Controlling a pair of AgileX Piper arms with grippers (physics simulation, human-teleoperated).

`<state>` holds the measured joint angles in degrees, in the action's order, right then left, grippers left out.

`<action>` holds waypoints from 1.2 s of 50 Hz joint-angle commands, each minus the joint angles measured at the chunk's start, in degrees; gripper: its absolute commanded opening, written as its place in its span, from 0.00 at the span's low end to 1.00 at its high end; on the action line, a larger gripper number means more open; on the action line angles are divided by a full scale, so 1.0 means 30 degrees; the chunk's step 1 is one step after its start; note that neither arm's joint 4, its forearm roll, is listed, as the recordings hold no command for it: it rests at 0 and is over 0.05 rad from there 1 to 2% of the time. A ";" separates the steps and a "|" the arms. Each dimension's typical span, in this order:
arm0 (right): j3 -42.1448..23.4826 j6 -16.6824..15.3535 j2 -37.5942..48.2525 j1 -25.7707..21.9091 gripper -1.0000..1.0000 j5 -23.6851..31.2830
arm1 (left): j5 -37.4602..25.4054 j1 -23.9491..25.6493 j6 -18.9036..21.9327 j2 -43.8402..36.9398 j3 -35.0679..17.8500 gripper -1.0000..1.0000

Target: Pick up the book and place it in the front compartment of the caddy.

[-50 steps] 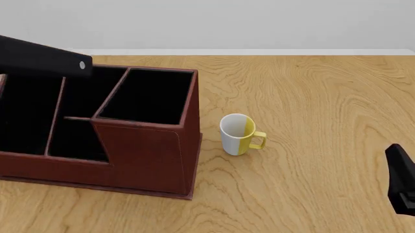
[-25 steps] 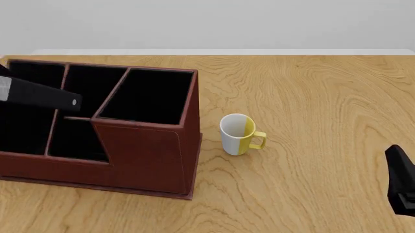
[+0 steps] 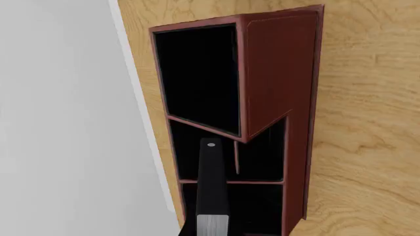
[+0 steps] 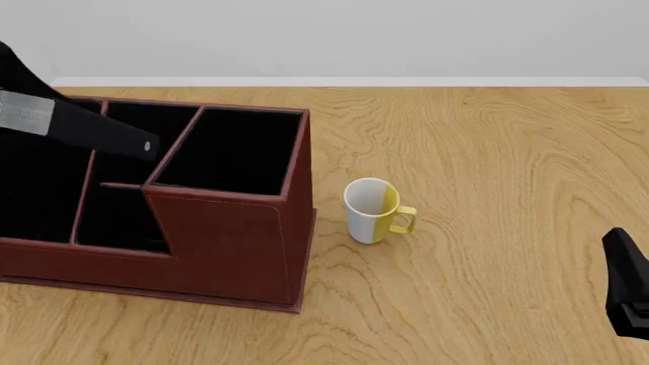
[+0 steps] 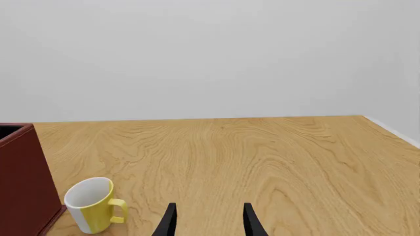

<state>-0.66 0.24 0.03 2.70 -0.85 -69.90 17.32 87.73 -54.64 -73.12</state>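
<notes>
Yellow-white mug (image 5: 95,205) beside caddy (image 5: 19,177)

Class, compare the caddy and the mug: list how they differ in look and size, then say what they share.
The caddy is dark red-brown and boxy; the mug is white and yellow and round. The caddy is far larger than the mug. The caddy has several compartments; the mug has one hollow and a handle. Both stand upright, open-topped, on the table.

A pale wood-grain bench (image 4: 507,152) runs back to a plain light grey wall (image 4: 355,38), evenly lit throughout.
</notes>
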 commanded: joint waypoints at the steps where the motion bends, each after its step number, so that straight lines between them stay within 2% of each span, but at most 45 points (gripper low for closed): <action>1: -0.0013 -0.0030 0.0002 0.0087 1.00 0.0015 | 0.0001 0.1408 -0.0860 -0.0750 -0.0869 0.00; 2: -0.0014 -0.0040 0.0003 0.0103 1.00 0.0013 | 0.0001 0.1641 -0.1295 -0.0898 -0.0988 0.00; 8: 0.0026 -0.0082 0.0020 0.0183 1.00 -0.0017 | 0.0001 0.1458 -0.1349 -0.1069 -0.0645 0.00; 13: 0.0086 -0.0110 0.0006 0.0205 1.00 -0.0051 | 0.0001 0.1823 -0.2018 -0.1280 -0.0768 0.00; 17: 0.0114 -0.0107 0.0001 0.0223 1.00 -0.0071 | 0.0001 0.1740 -0.2015 -0.1302 -0.0812 0.00; 19: 0.0129 -0.0121 0.0000 0.0212 1.00 -0.0079 | 0.0001 0.1170 -0.1363 -0.1162 -0.0460 0.00; 21: 0.0137 -0.0132 -0.0001 0.0205 1.00 -0.0081 | 0.0001 0.1042 -0.1339 -0.1208 -0.0559 0.00; 24: 0.0146 -0.0145 -0.0001 0.0215 1.00 -0.0088 | 0.0001 0.1198 -0.1739 -0.1461 -0.1157 0.00; 29: 0.0156 -0.0155 -0.0002 0.0203 1.00 -0.0093 | 0.0001 0.0723 -0.1545 -0.1752 -0.1839 0.00; 33: 0.0162 -0.0155 -0.0001 0.0200 1.00 -0.0095 | 0.0002 0.0893 -0.2097 -0.2073 -0.2549 0.00; 34: 0.0163 -0.0169 -0.0001 0.0207 1.00 -0.0094 | 0.0002 0.0768 -0.1952 -0.2073 -0.2574 0.00; 35: 0.0163 -0.0150 -0.0001 0.0214 1.00 -0.0094 | 0.0004 -0.0227 -0.0727 -0.1922 -0.2249 0.00; 36: 0.0163 -0.0150 -0.0001 0.0213 1.00 -0.0097 | 0.0004 -0.0426 -0.0439 -0.1820 -0.1981 0.00; 40: 0.0166 -0.0172 0.0000 0.0214 1.00 -0.0089 | 0.0006 -0.0201 -0.0950 -0.2120 -0.2545 0.00; 46: 0.0171 -0.0236 -0.0001 0.0145 1.00 -0.0067 | 0.0015 -0.1863 0.0714 -0.2141 -0.2186 0.00; 51: 0.0176 -0.0258 -0.0001 0.0145 1.00 -0.0050 | 0.0159 -0.1808 0.0548 -0.2222 -0.1931 0.00; 52: 0.0177 -0.0263 -0.0001 0.0142 1.00 -0.0043 | 0.0258 -0.1916 0.0631 -0.2232 -0.1782 0.00; 53: 0.0178 -0.0290 -0.0001 0.0124 1.00 -0.0038 | 0.0442 -0.2393 0.1277 -0.2081 -0.1105 0.00; 57: 0.0182 -0.0366 -0.0001 0.0081 1.00 -0.0003 | 0.1012 -0.1950 0.0652 -0.2438 -0.0928 0.00; 60: 0.0183 -0.0402 -0.0001 0.0069 1.00 0.0026 | 0.1465 -0.2068 0.0794 -0.2516 -0.0244 0.00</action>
<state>-0.14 -0.63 0.03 3.07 -0.94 -68.46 12.49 88.05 -61.47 -76.70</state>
